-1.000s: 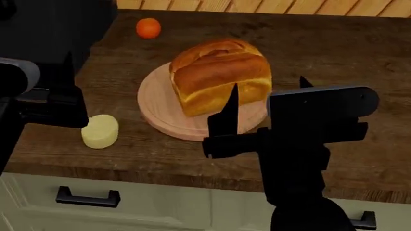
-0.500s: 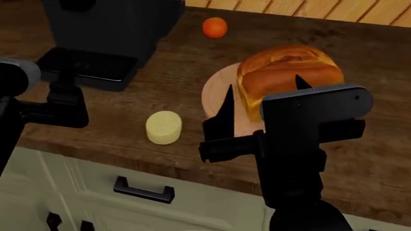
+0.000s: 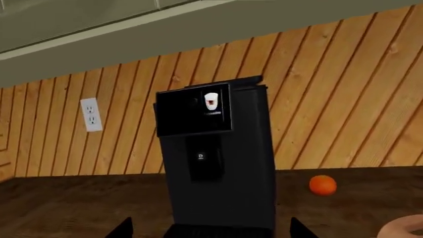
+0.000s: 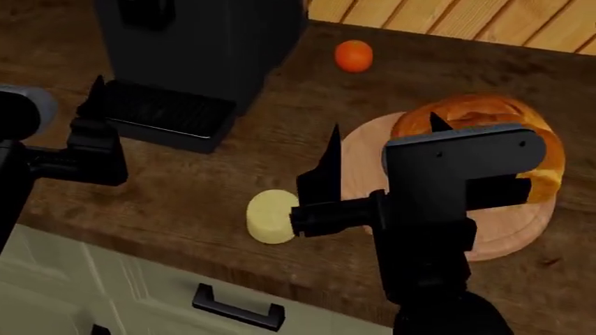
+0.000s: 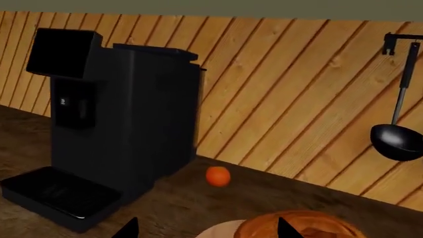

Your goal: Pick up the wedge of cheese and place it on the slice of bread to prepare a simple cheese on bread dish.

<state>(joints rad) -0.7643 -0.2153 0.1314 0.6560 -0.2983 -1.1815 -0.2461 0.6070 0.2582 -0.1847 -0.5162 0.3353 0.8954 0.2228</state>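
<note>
Cheese wedge (image 4: 271, 217) is lying near the counter's front edge, untouched, just left of the round board (image 4: 507, 234) bearing the bread loaf (image 4: 549, 150). Left gripper (image 4: 93, 115) and right gripper (image 4: 382, 150) are hovering with fingers apart, holding nothing.

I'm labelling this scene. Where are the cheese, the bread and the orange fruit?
cheese (image 4: 268, 216): head view, on its pale yellow flat face.
bread (image 4: 484, 114): head view, on the glossy top crust above the right gripper's body.
orange fruit (image 4: 353, 56): head view, on its middle.
</note>
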